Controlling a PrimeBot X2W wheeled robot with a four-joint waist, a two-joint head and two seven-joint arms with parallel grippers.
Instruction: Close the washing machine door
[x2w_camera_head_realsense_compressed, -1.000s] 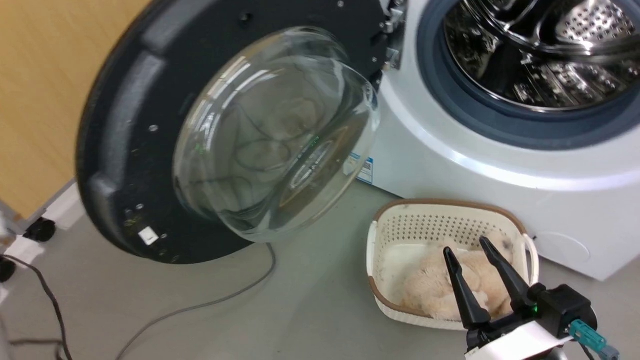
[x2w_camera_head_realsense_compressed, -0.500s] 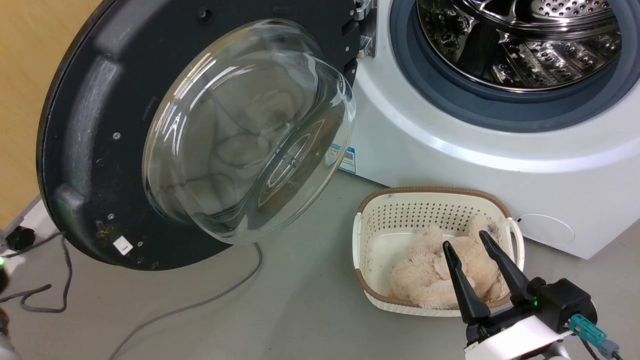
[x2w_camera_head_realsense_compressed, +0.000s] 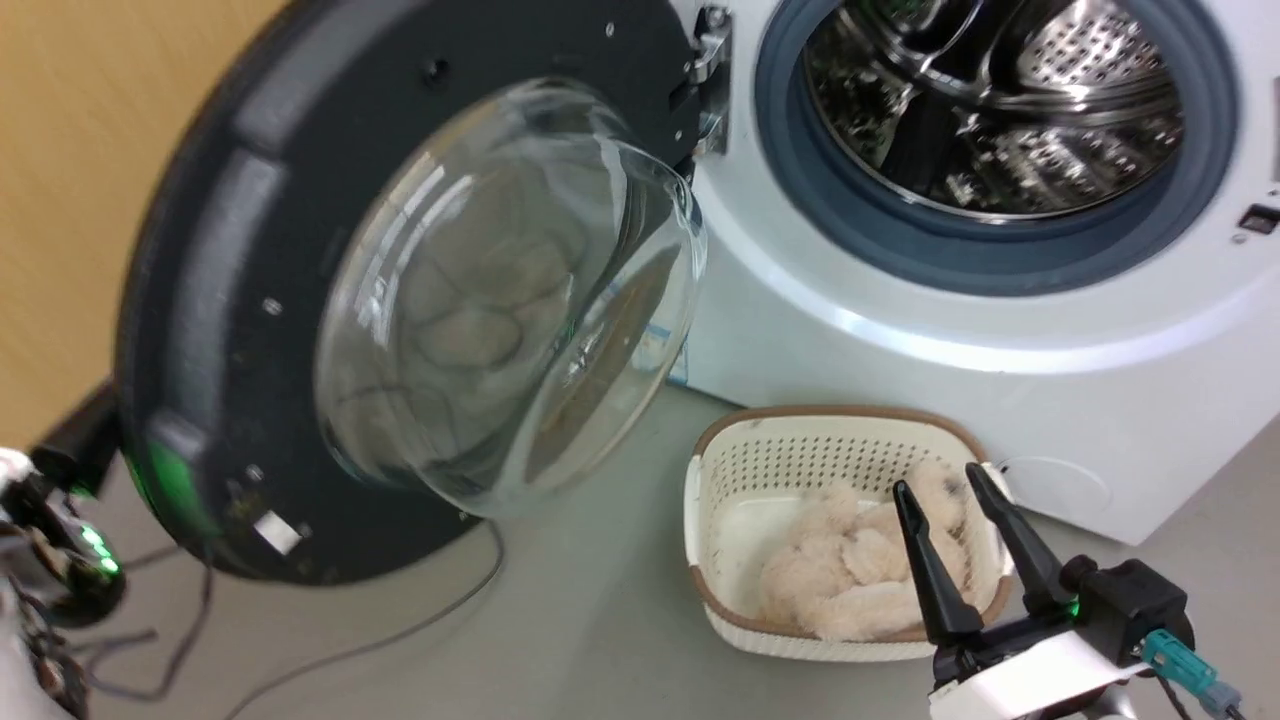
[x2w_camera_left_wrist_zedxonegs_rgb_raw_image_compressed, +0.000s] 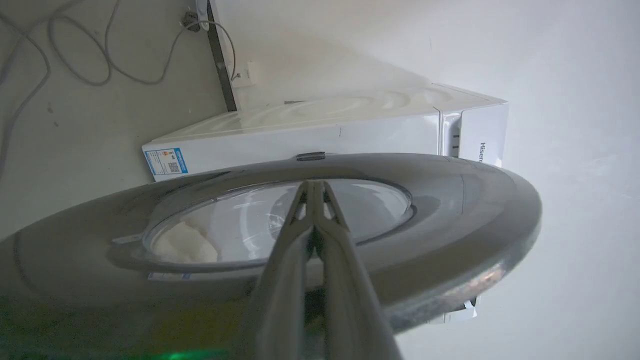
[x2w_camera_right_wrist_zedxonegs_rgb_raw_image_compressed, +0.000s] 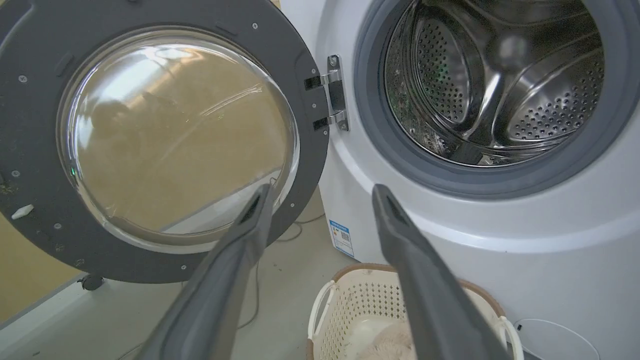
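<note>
The washing machine (x2w_camera_head_realsense_compressed: 900, 330), white and front-loading, has its grey-ringed mouth uncovered, and inside it the drum (x2w_camera_head_realsense_compressed: 1000, 110) shows perforated steel walls and ribs. The washing machine door (x2w_camera_head_realsense_compressed: 200, 300) stands swung wide to the left of that mouth. It hangs on the metal hinge (x2w_camera_head_realsense_compressed: 712, 80) at the machine's front, with its matte black inner face and bulging glass bowl (x2w_camera_head_realsense_compressed: 500, 300) towards the head camera. On the floor (x2w_camera_head_realsense_compressed: 560, 640) just in front of the machine sits a cream perforated basket (x2w_camera_head_realsense_compressed: 800, 462) with a brown rim, holding a heap of pale fluffy fabric or plush (x2w_camera_head_realsense_compressed: 850, 590). The right gripper (x2w_camera_head_realsense_compressed: 936, 478) hovers over the basket's right side in the head view, fingers apart and holding nothing. In the left wrist view, the left gripper (x2w_camera_left_wrist_zedxonegs_rgb_raw_image_compressed: 314, 184) has its fingers pressed together, lying across the door's glossy outer face on the side away from the machine; whether they touch it cannot be told. A blue label (x2w_camera_right_wrist_zedxonegs_rgb_raw_image_compressed: 341, 237) sits low on the machine's front.
</note>
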